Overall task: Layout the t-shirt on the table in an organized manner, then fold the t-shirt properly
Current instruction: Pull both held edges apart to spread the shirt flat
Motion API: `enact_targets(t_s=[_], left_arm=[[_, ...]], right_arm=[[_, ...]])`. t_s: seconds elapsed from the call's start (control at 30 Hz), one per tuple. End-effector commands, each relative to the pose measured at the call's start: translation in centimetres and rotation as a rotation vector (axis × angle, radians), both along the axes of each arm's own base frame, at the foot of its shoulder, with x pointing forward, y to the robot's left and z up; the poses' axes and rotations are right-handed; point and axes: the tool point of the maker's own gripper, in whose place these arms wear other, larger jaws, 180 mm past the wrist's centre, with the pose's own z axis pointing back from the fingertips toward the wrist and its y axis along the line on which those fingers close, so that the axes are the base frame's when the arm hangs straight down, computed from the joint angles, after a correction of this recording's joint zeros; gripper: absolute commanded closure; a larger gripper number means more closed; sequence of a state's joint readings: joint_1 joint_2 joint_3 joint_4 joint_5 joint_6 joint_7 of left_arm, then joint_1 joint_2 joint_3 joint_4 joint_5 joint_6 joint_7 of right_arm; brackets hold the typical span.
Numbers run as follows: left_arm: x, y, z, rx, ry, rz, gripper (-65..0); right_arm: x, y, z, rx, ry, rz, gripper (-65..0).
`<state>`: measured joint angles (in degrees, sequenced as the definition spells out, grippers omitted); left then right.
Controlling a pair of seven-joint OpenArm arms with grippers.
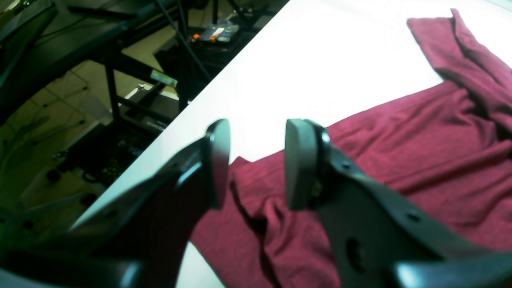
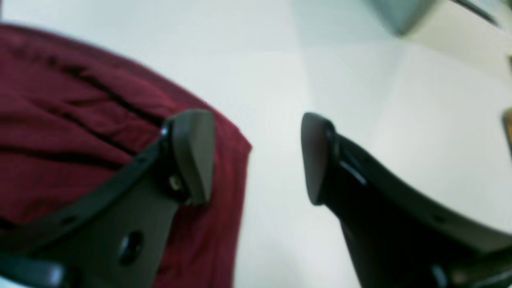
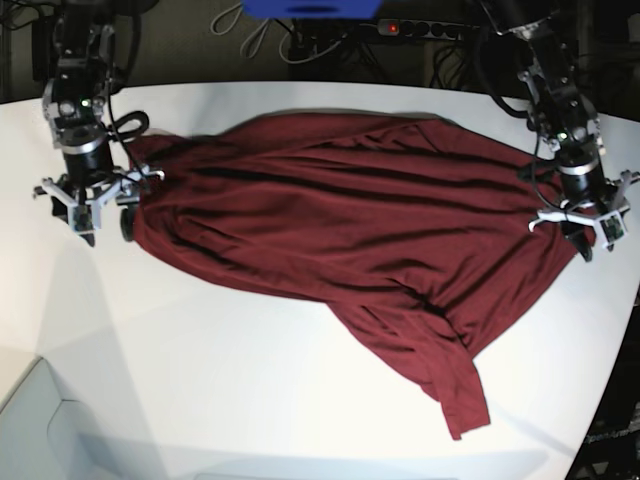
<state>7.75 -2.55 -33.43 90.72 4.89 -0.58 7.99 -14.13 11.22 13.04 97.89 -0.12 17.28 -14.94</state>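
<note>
- Two grippers, left (image 3: 583, 232) at three o'clock, right (image 3: 97, 205) at nine, fingers parted, gripping nothing.
- T-shirt (image 3: 340, 220) spread wrinkled across table (image 3: 200, 380); layout step underway.
- Next: grasp the shirt's ends at three and nine o'clock.

floor: pale | black metal frames (image 1: 112, 76) | cables (image 3: 250, 25) behind

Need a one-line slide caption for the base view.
Maroon t-shirt stretched across the white table, open left gripper and right gripper at opposite ends.
</note>
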Motion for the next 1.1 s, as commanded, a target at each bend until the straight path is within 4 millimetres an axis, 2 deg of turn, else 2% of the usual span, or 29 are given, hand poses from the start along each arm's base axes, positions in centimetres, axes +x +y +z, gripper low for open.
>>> enact_targets(t_s=[0.0, 0.13, 0.3, 0.4, 0.53, 0.67, 0.8, 0.9, 1.07], left_arm=[[0.5, 0.4, 1.8, 0.033, -0.052, 0.0, -22.5], [-0.3, 0.4, 0.9, 0.032, -0.024, 0.0, -22.6], [0.1, 0.3, 0.9, 0.028, -0.028, -0.004, -22.6], [1.5, 0.2, 2.1, 0.025, -0.068, -0.004, -22.6], [3.6, -0.3, 1.9, 0.007, -0.072, -0.022, -22.6], [6.2, -1.4, 0.3, -0.039, -0.05, -0.05, -22.6], [8.5, -1.9, -1.8, -0.097, -0.013, -0.056, -22.6], [9.7, -1.4, -3.7, -0.129, 0.034, -0.048, -22.6], [10.5, -0.5, -7.7, -0.183, 0.138, -0.031, -22.6]], right_arm=[[1.1, 0.0, 1.1, -0.007, -0.023, 0.021, -35.2], [2.7, -0.2, 1.1, -0.015, 0.026, 0.02, -35.1], [5.0, -0.6, 1.1, 0.0, 0.025, 0.013, -35.2], [6.6, 0.0, 0.3, 0.023, 0.052, 0.062, -34.9], [7.7, 1.8, -1.2, 0.039, 0.096, 0.126, -34.8], [7.7, 3.3, -3.9, 0.025, 0.184, 0.19, -34.8], [7.8, 3.5, -5.8, 0.037, 0.245, 0.192, -34.8], [8.5, 3.2, -6.3, 0.047, 0.261, 0.179, -34.8], [9.3, 2.4, -6.7, 0.054, 0.276, 0.161, -34.8]])
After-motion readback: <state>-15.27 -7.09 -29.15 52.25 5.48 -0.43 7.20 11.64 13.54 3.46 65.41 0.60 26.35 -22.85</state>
